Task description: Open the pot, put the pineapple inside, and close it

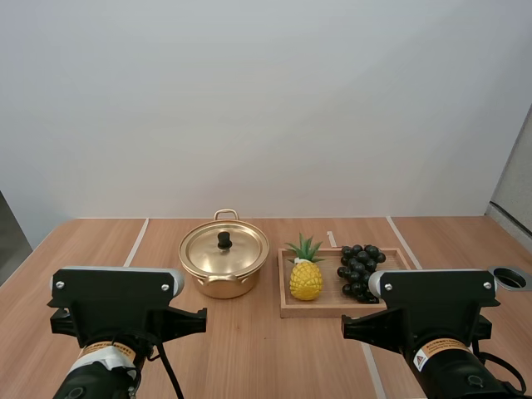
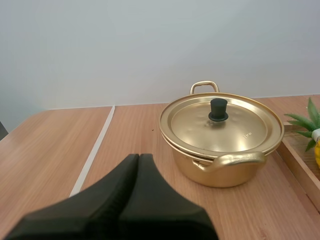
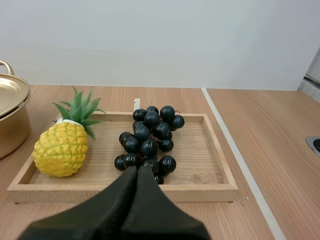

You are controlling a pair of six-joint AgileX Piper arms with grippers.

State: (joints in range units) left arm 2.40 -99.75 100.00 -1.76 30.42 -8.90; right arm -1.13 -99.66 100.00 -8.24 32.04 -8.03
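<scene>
While hovering low over the wooden table (image 2: 50,140), pressing fingers (image 2: 125,185) together into one dark wedge, gripping nothing: left gripper (image 2: 138,157), facing the gold pot (image 2: 220,170); right gripper (image 3: 137,170), facing the wooden tray (image 3: 50,194). Sitting closed under its lid (image 2: 240,127), black knob (image 2: 218,109) up: pot, just left of tray. Standing in tray's left half, leaves up: pineapple (image 3: 61,149). Lying beside it, to the right: black grapes (image 3: 149,140).

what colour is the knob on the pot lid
Black, on a gold lid; the knob shows best in the left wrist view.
</scene>
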